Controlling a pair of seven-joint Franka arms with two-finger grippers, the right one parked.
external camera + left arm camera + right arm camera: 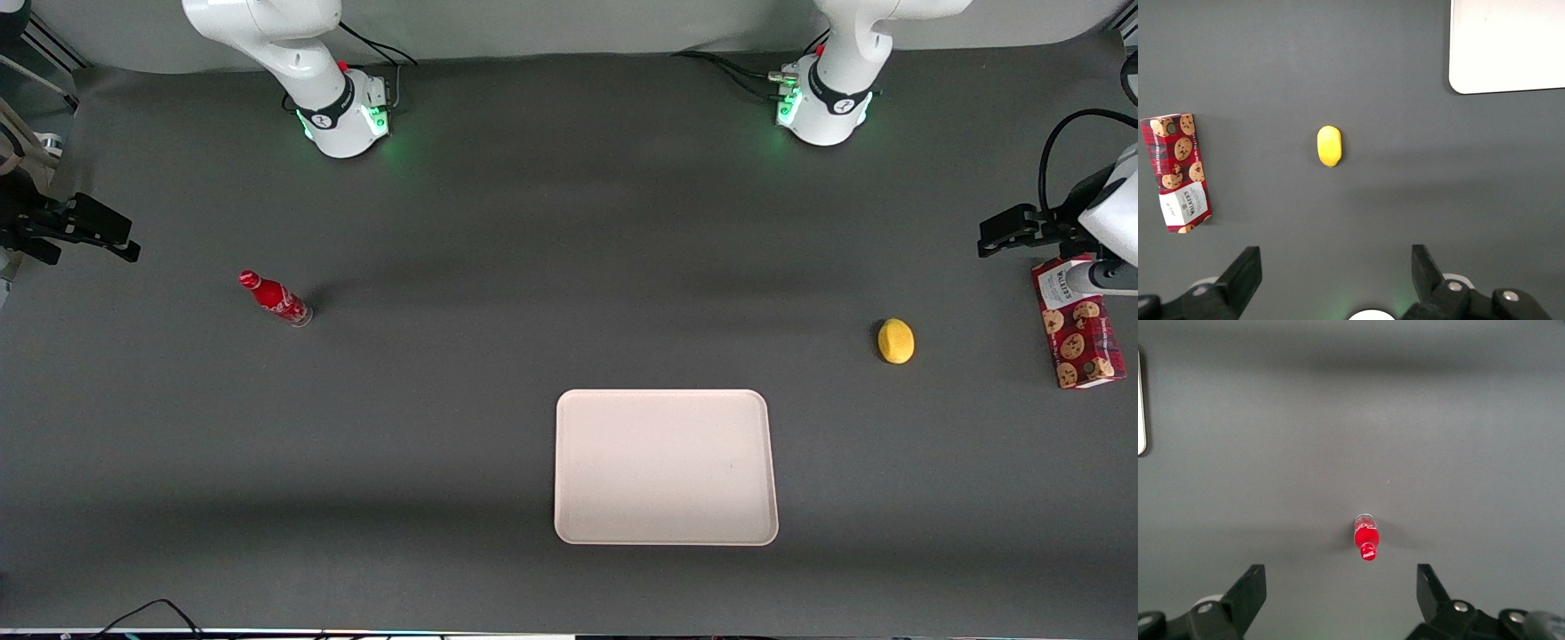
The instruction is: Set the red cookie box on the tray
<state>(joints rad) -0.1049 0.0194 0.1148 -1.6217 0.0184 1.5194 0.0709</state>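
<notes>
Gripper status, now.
Gripper: open, holding nothing, raised at the working arm's end of the table, apart from the cookie box.

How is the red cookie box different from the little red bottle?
The red cookie box is a long carton lying flat; the red soda bottle is round, slim and stands upright. The box shows cookies and a white label; the bottle has white lettering. The box lies at the working arm's end, partly under the gripper with its fingers open; the bottle is toward the parked arm's end. Both are red and off the tray.
</notes>
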